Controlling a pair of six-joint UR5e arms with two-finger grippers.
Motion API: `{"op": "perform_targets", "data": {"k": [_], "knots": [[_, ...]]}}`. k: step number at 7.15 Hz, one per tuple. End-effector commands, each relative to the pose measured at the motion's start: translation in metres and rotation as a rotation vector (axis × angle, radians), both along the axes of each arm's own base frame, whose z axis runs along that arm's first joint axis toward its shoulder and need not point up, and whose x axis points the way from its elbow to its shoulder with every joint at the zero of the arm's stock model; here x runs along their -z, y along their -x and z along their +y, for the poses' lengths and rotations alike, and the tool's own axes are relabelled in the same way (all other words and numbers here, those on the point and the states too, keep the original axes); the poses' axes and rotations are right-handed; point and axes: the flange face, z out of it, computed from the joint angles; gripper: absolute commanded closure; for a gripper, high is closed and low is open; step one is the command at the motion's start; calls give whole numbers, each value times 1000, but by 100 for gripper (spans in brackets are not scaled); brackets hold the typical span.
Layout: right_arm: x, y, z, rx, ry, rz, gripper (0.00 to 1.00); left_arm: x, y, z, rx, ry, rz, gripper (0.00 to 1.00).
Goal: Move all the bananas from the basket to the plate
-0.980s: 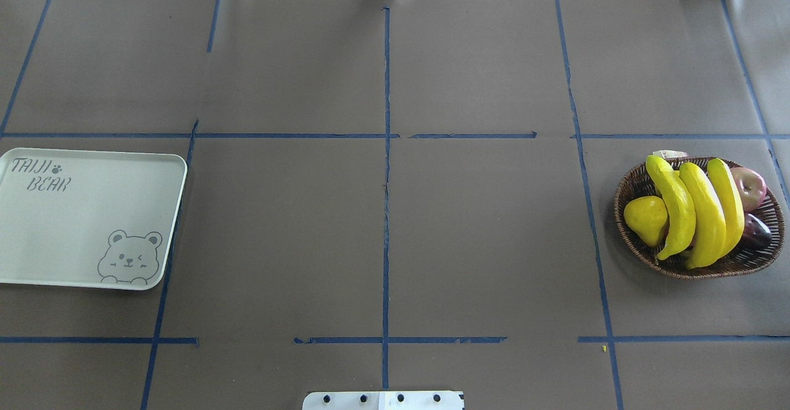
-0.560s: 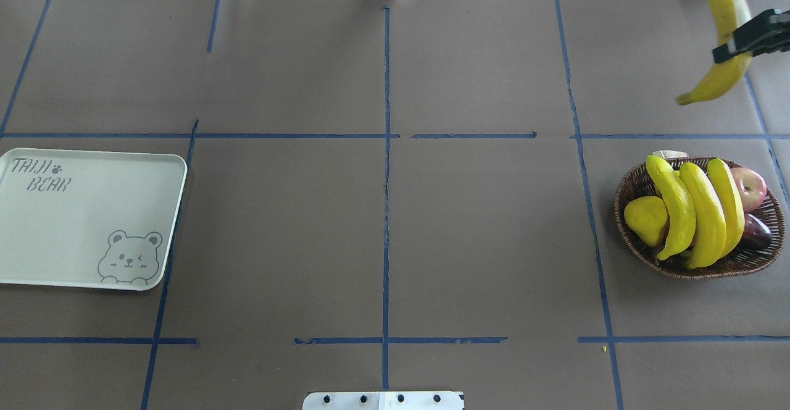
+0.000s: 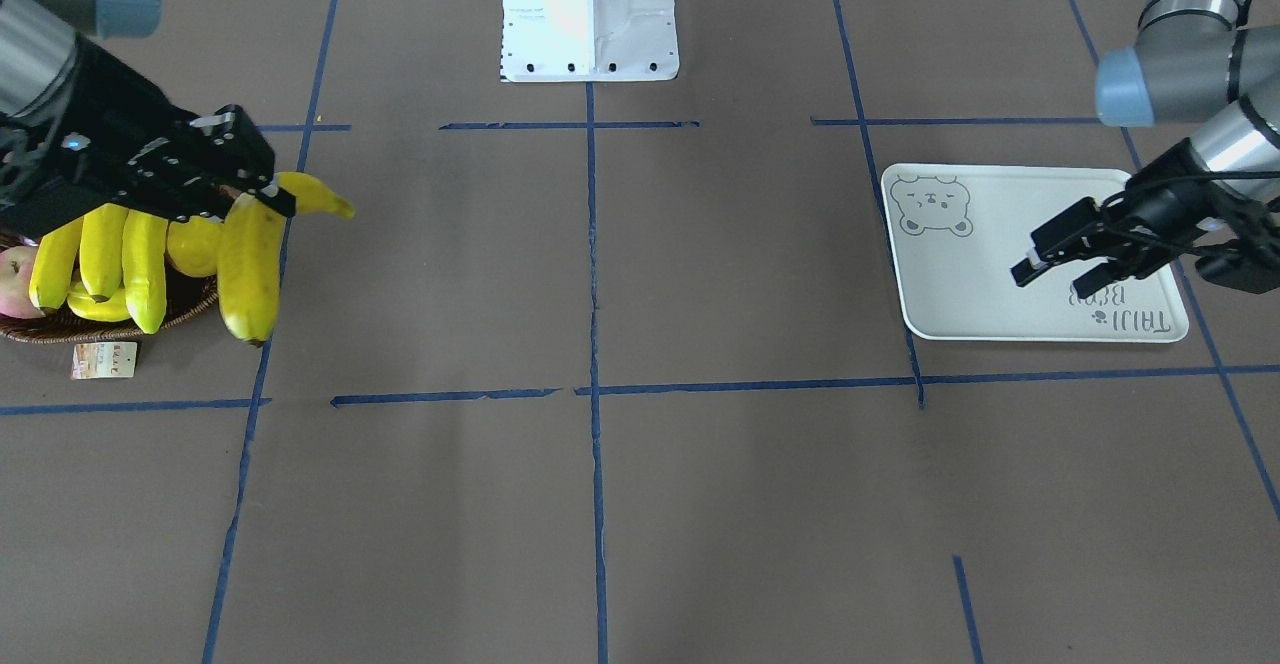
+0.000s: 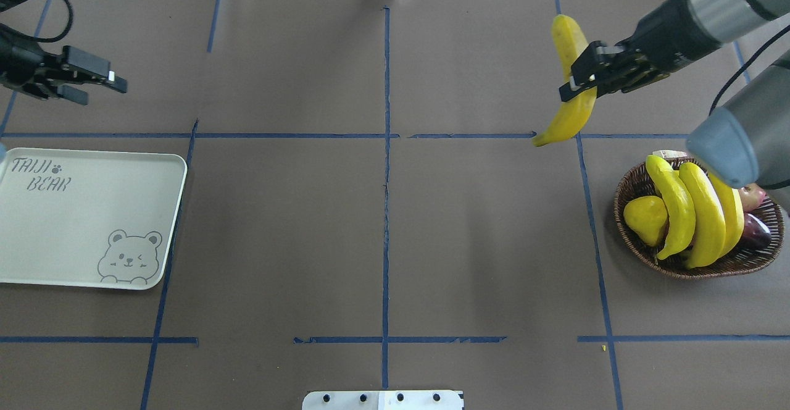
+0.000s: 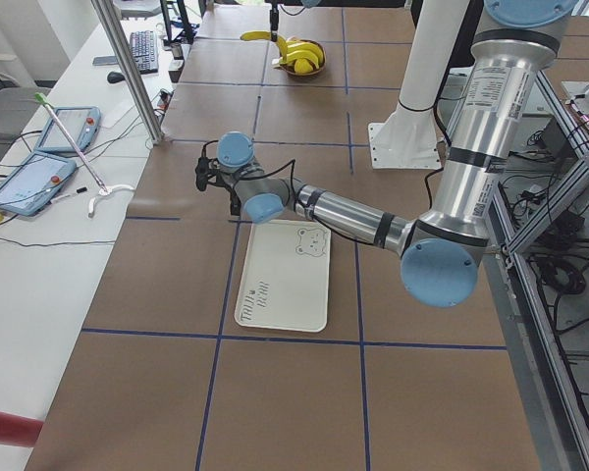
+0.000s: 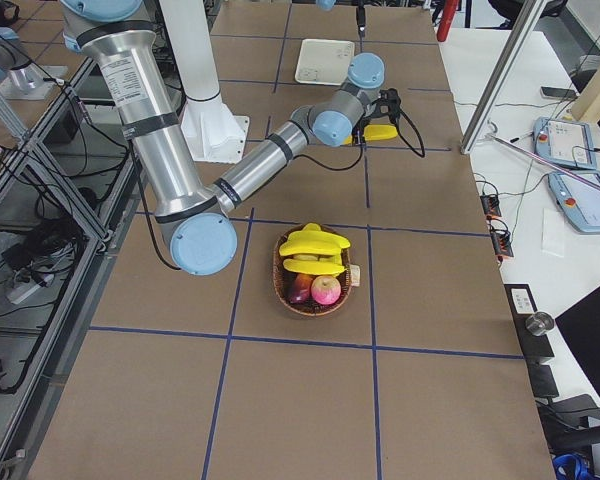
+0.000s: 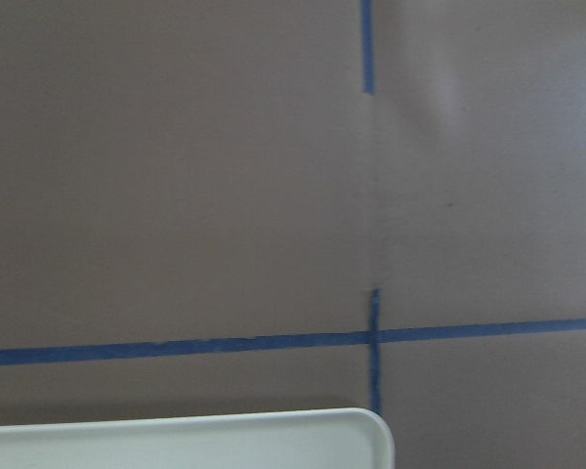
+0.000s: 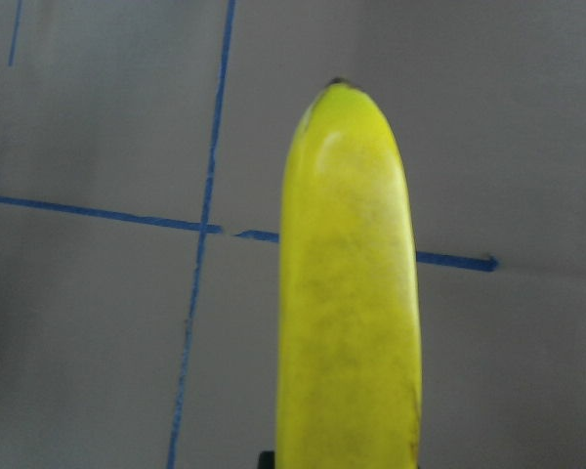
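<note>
Further left than a moment ago, the right gripper (image 4: 580, 79) pinches a banana (image 4: 568, 36) aloft beyond the basket (image 4: 722, 270) holding three more bananas (image 4: 700, 212); mid-carry, it probably next needs handing to the spread-fingered left gripper (image 4: 106, 91) near the plate (image 4: 86, 212).

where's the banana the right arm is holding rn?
Overhead view: the held banana hangs in the right end effector, right of centre, up-left of the basket and far from the plate.

Even bright lighting, soft shadows, wrist views seemingly blurred
</note>
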Motion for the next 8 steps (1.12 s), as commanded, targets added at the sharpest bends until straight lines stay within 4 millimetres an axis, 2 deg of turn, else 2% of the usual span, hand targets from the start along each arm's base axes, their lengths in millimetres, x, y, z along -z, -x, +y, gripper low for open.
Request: {"op": "perform_targets", "data": {"k": [1, 2, 3, 4, 6, 7, 8], "knots": [[64, 94, 57, -63, 25, -45, 98, 77, -57, 7, 37, 87, 155, 1], [76, 128, 81, -104, 15, -98, 98, 113, -90, 10, 80, 127, 202, 1], [84, 158, 105, -149, 12, -147, 98, 135, -129, 20, 125, 161, 231, 1], [93, 176, 122, -158, 18, -167, 98, 143, -144, 25, 138, 152, 236, 1], [96, 194, 129, -137, 27, -163, 98, 192, -161, 32, 118, 186, 309, 1], [107, 196, 129, -137, 31, -177, 99, 211, -169, 36, 101, 180, 329, 1], [106, 197, 128, -138, 34, -176, 99, 223, -180, 44, 77, 169, 342, 1]]}}
